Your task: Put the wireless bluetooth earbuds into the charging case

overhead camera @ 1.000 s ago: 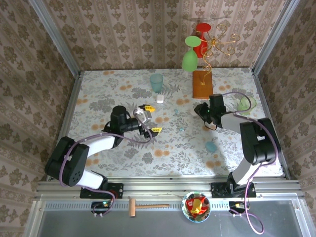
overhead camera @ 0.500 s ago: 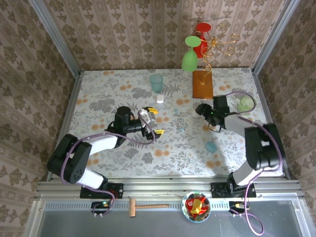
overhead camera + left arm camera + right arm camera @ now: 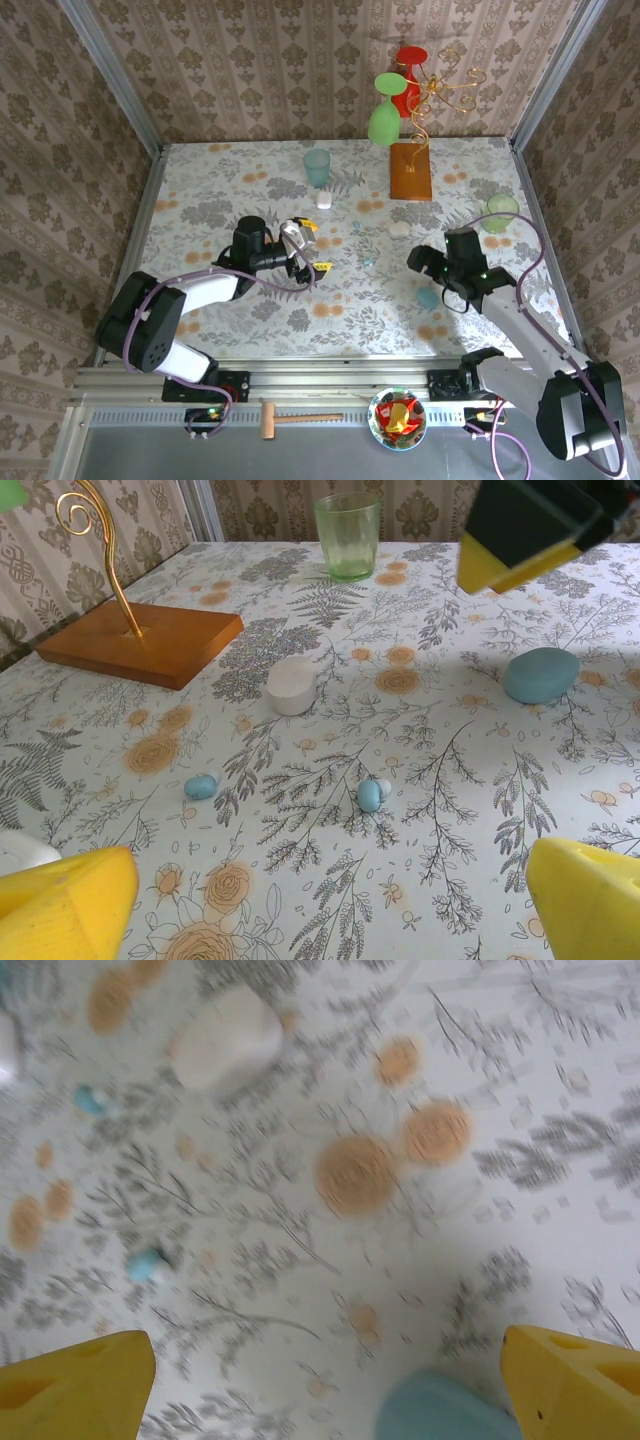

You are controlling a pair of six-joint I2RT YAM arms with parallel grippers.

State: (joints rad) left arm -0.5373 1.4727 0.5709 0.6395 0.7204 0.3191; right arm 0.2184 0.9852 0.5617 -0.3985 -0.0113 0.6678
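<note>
Okay so left gripper [image 3: 325, 900] jaws spread wide, empty | right gripper [image 3: 325, 1380] jaws spread too, nothing between | earbuds [image 3: 372, 794] loose on the bench [image 3: 480, 780] just ahead of the left jaws, blue case [image 3: 540, 675] beyond | buds look tiny, light and glossy-slick, probably squirt out easily, so pinch gently across the middle

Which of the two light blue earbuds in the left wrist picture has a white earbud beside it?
The right blue earbud: a white earbud lies close against it. The left blue earbud lies alone.
</note>
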